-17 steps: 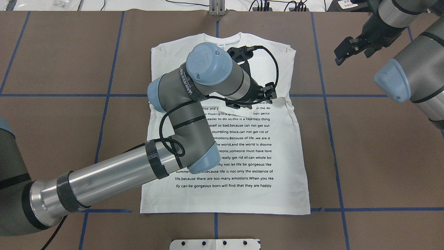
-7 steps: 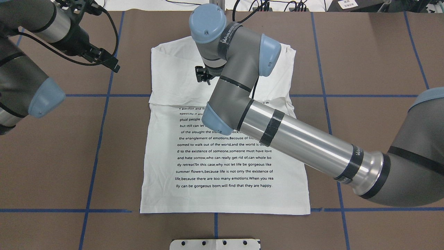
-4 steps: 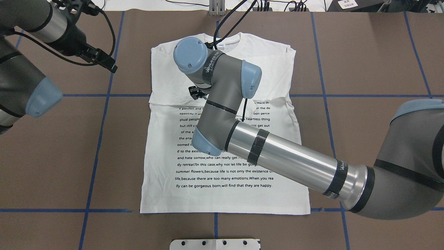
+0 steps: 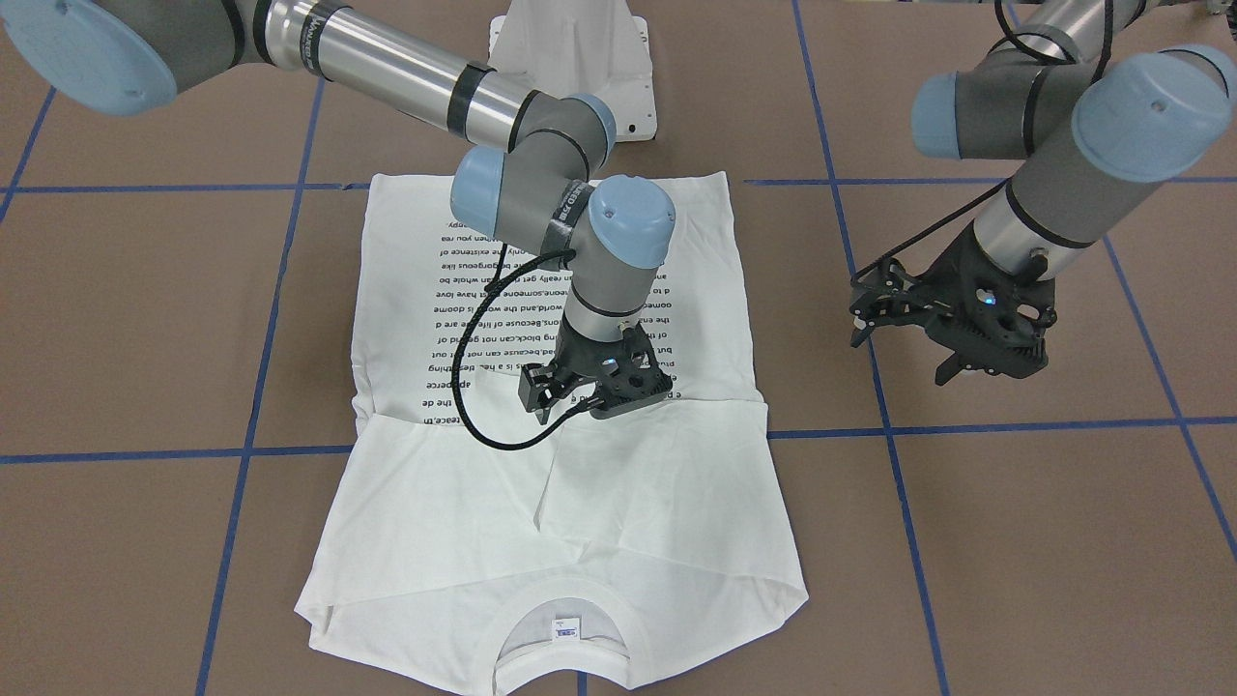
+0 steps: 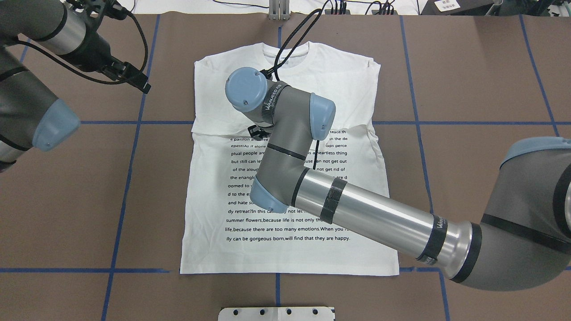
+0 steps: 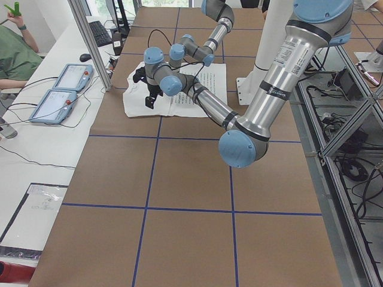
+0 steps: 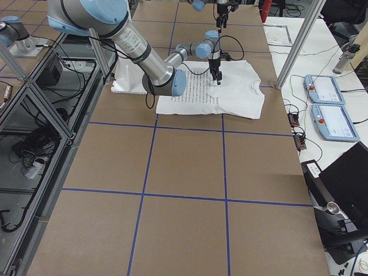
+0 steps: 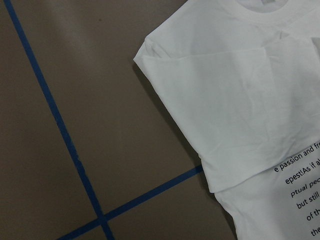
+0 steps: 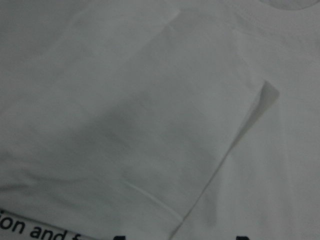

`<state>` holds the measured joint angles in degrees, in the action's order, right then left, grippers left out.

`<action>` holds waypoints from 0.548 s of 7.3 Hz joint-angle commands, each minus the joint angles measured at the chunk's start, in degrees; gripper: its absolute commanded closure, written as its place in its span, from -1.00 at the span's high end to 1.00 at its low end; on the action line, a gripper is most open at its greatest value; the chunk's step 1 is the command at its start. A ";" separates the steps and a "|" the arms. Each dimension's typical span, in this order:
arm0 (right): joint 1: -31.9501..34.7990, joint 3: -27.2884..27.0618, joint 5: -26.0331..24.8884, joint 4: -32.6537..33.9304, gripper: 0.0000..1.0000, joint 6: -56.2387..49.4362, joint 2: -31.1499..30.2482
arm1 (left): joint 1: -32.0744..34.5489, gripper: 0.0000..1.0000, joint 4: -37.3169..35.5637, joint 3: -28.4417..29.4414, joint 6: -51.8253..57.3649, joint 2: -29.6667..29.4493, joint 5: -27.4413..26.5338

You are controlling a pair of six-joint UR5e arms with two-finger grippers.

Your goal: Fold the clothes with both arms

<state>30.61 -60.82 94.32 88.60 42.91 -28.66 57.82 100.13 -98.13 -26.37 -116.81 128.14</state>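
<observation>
The shirt (image 5: 250,236) is lying flat on the counter (image 5: 468,80) with its print (image 5: 241,203) facing up, likely so that a later fold can run straight across the body. Both sleeves (image 4: 657,483) are lying folded in over the chest. Their edges are meeting near the middle, which is giving the shirt a tidy, narrow outline.

The right hand (image 4: 580,387) is hovering low over the shirt, where the sleeve hems are meeting the top of the print. I judge it is tending that sleeve fold. Its wrist view is showing only flat cloth, so it does not seem to be lifting anything. It is fairly wide open.

The left hand (image 4: 952,333) is hanging over bare counter, well apart from the shirt, probably to give the other arm room. It is wide open, and nothing is showing in it.

No container is showing in any view.
</observation>
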 commanded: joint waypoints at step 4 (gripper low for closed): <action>-0.37 0.00 -0.02 0.00 0.37 -0.10 -0.60 | -0.08 1.00 0.07 0.04 -0.08 0.00 0.00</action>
<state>30.34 -60.82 94.31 88.59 42.78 -29.15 57.75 100.19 -98.14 -26.45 -116.81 128.14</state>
